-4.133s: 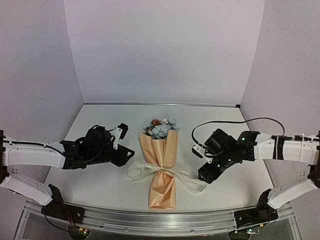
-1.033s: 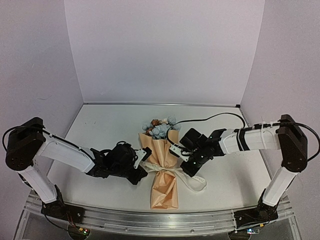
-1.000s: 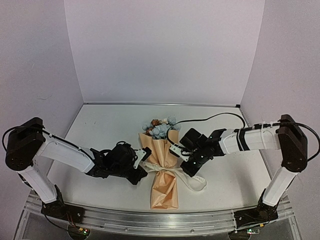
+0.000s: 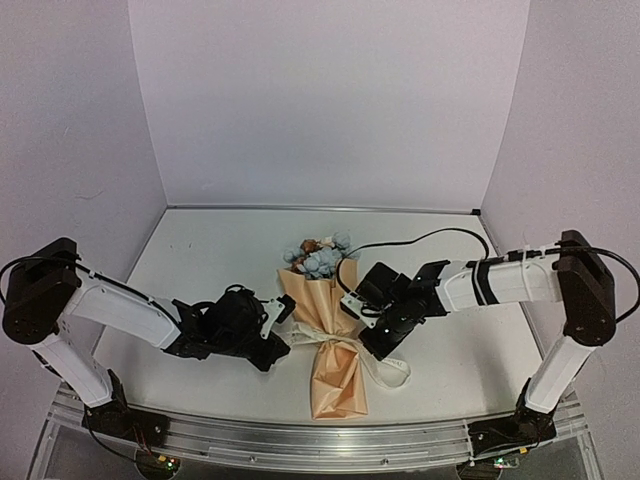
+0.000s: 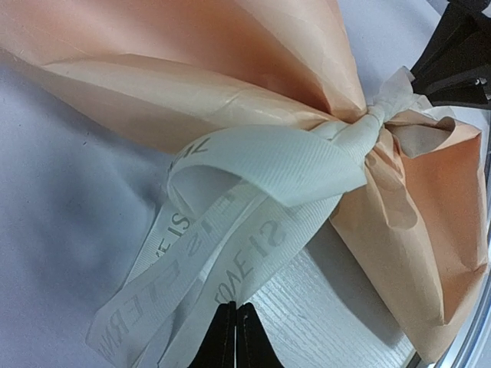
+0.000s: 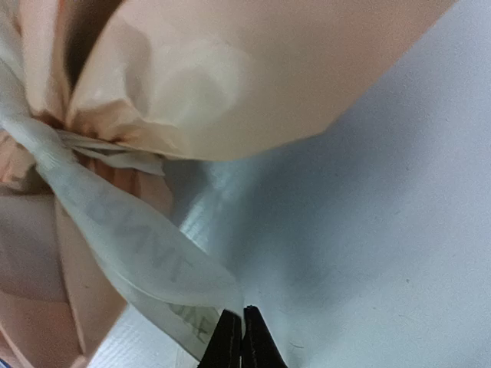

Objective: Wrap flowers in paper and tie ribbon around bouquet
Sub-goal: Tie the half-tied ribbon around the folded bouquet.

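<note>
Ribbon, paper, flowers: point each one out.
ribbon [image 5: 268,161], left wrist view, on the wide loop beside the knot.
paper [image 4: 338,385], top external view, on the cone's narrow lower end.
flowers [image 4: 322,258], top external view, on the blue blooms.

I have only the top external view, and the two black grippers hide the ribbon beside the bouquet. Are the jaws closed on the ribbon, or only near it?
Observer: In the left wrist view, the left gripper is shut, and a tail of the ribbon runs into its tips.
Operator: And the right one?
Observer: In the right wrist view, the right gripper is shut as well, with a lettered tail pinched at its tips.
Operator: Is the knot tight?
Observer: The left wrist view shows the knot squeezing the paper into a narrow waist, while one loop beside it stands loose.
</note>
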You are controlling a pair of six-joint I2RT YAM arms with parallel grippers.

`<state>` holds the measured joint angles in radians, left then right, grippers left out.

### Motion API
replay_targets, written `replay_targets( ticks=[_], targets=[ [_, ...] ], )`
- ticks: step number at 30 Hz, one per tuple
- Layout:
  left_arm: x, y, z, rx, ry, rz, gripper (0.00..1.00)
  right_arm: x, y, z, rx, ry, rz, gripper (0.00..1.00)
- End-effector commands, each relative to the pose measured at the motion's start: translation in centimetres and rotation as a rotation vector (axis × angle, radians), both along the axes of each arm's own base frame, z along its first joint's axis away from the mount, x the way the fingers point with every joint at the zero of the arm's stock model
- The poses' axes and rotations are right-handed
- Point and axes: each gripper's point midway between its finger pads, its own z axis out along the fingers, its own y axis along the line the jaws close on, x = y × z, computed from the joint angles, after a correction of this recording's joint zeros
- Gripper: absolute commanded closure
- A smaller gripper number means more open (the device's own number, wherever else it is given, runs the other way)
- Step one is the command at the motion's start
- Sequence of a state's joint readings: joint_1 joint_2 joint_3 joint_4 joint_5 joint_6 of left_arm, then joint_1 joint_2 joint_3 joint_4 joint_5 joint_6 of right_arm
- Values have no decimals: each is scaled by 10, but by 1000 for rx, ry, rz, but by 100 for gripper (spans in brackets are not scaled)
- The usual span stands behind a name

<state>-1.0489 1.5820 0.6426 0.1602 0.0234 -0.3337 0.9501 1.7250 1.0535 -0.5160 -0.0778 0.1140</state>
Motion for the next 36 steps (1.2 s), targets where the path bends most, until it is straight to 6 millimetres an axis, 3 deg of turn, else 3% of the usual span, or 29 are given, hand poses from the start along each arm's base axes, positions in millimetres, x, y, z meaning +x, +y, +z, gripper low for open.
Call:
replay_targets(
  ticks=[1,4,8,10,15,18,28,36],
  targets=[
    [6,3,15,-34,-32,42,96,-3,39,8,65,43,-28,100],
    [8,7,16,-32,-39,64,95,1,61,12,110,57,-46,100],
    [8,11,18,-39,-46,79,92,5,73,16,138,63,-69,100],
    [8,12,22,-47,-52,83,88,5,69,15,127,53,-69,100],
    [13,14,34,-51,-84,101,67,2,55,19,109,20,-62,100],
    [15,14,46,-59,-107,101,60,2,47,21,96,0,-61,100],
    [14,4,95,-111,-161,40,52,4,31,26,56,-36,-77,100],
    [19,-33,102,-103,-171,-45,52,13,19,28,41,-55,-169,100]
  ],
)
